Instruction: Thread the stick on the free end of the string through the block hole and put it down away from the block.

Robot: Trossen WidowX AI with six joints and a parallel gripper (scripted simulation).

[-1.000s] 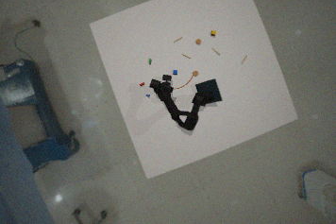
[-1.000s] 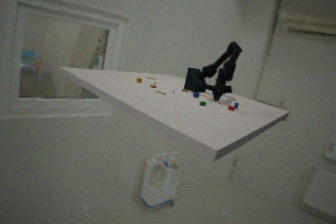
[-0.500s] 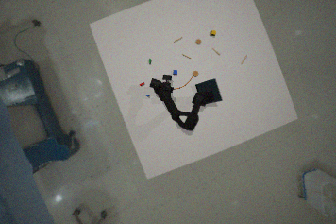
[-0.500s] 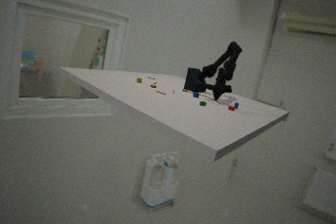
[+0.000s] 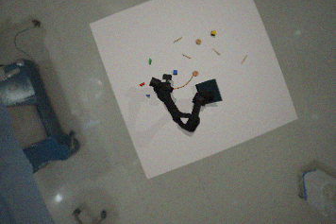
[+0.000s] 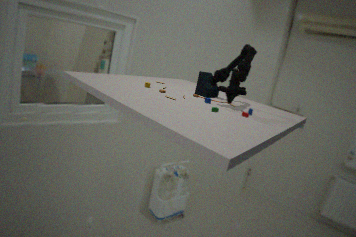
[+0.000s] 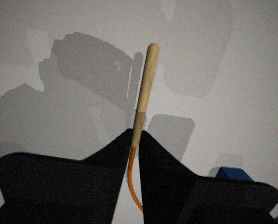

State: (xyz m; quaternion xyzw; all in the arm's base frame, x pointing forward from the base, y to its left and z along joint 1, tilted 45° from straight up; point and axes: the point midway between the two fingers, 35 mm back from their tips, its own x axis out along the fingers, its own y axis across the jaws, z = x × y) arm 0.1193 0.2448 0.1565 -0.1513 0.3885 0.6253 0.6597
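One pale tabletop (image 5: 142,133) (image 6: 190,118), tilted in both wide views. Above it, a black arm (image 5: 172,106) (image 6: 242,63), bent at the elbow. At its foot, towards 4 o'clock from the tabletop's middle in the top view, a dark blue box-like form (image 5: 213,88) (image 6: 204,83); contents impossible to tell. Towards 8 o'clock, the black gripper (image 5: 166,87) (image 6: 230,101) (image 7: 136,134), nearly closed, with the string's stick (image 7: 149,80) pinched near its lower end. Free length out beyond the fingertips, towards 12 o'clock in the wrist view. Orange string (image 5: 186,86) (image 6: 216,101) (image 7: 130,175) from the stick's lower end, curving up to a round wooden button (image 5: 195,74) (image 6: 196,95) near the middle. Between 12 and 3 o'clock, loose sticks (image 5: 215,51) (image 5: 243,60); another wooden piece (image 5: 198,42) (image 6: 162,91) near 12, hole too small to make out. Smallest: yellow piece (image 5: 213,33) (image 6: 147,85) at 1, green piece (image 5: 150,61) (image 6: 215,109) at 10, red piece (image 5: 142,84) (image 6: 245,114) nearer 9.
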